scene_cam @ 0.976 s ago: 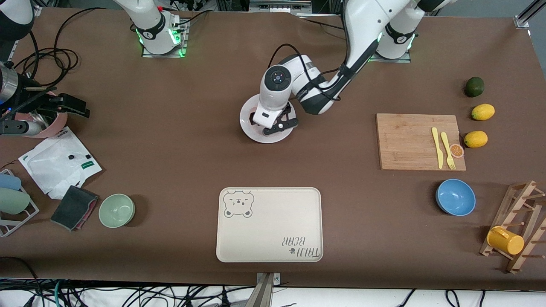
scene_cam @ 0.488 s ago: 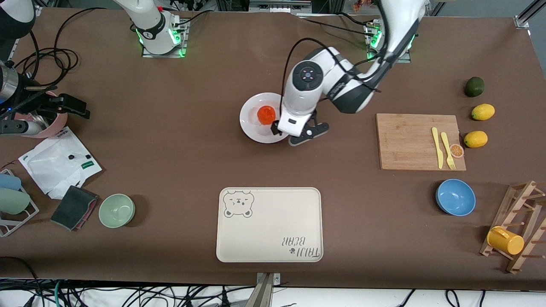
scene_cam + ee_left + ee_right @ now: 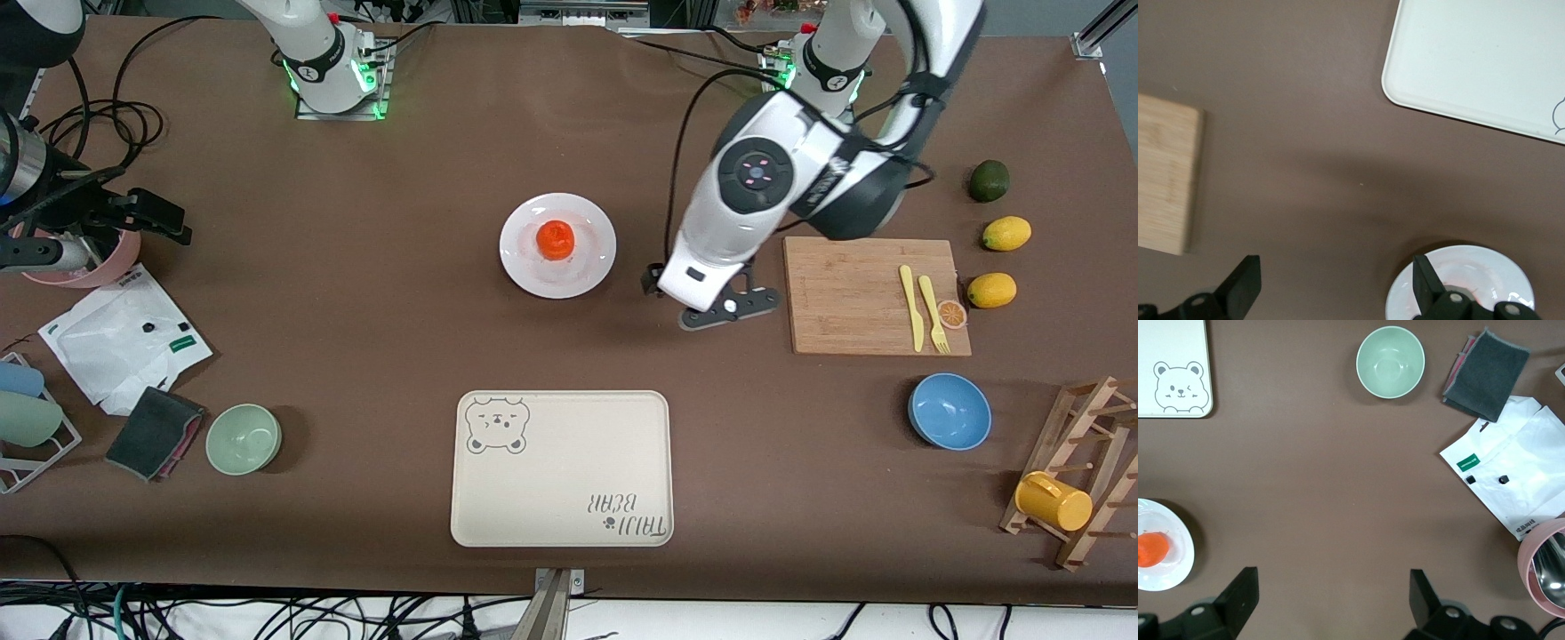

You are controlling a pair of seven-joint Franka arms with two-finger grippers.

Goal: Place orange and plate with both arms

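The orange sits in the middle of the white plate at the table's centre. My left gripper is open and empty, up over bare table between the plate and the cutting board. In the left wrist view its fingers stand wide apart, with the plate beside one of them. My right gripper is open and empty, waiting over the right arm's end of the table. The right wrist view shows the plate and the orange at its edge.
A beige bear-printed tray lies nearer the front camera than the plate. A green bowl, a grey cloth, a white bag and a pink cup lie at the right arm's end. A blue bowl, lemons and a rack lie at the left arm's end.
My left gripper has let go of the orange on the plate, risen and moved toward the cutting board, uncovering plate and orange. My right arm has barely moved.
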